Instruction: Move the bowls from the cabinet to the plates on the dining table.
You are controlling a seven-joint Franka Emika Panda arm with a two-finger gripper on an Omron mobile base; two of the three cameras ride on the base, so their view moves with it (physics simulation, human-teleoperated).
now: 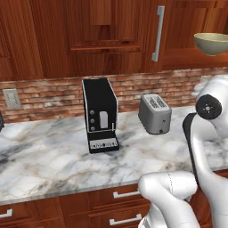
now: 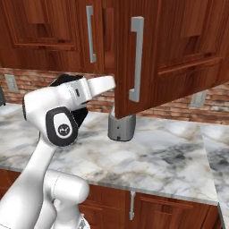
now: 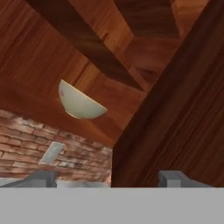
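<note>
A tan-beige bowl (image 1: 213,43) sits on the shelf of the open dark red-brown cabinet (image 1: 187,53) at the upper right. In the hand view a pale bowl (image 3: 81,103) rests on that shelf, up and left of my gripper (image 3: 108,180) and well apart from it. The gripper is open, with nothing between its fingertips (image 3: 41,178). The swung-out cabinet door (image 2: 170,53) with its long silver handle (image 2: 136,58) stands just beside the hand in the right base view. The plates and the dining table are out of view.
A black coffee machine (image 1: 100,116) and a silver toaster (image 1: 155,113) stand on the marble counter (image 1: 49,160) below the cabinets. The brick wall (image 1: 53,93) carries an outlet (image 1: 11,98). The open door's edge (image 3: 175,109) stands close on the hand's right.
</note>
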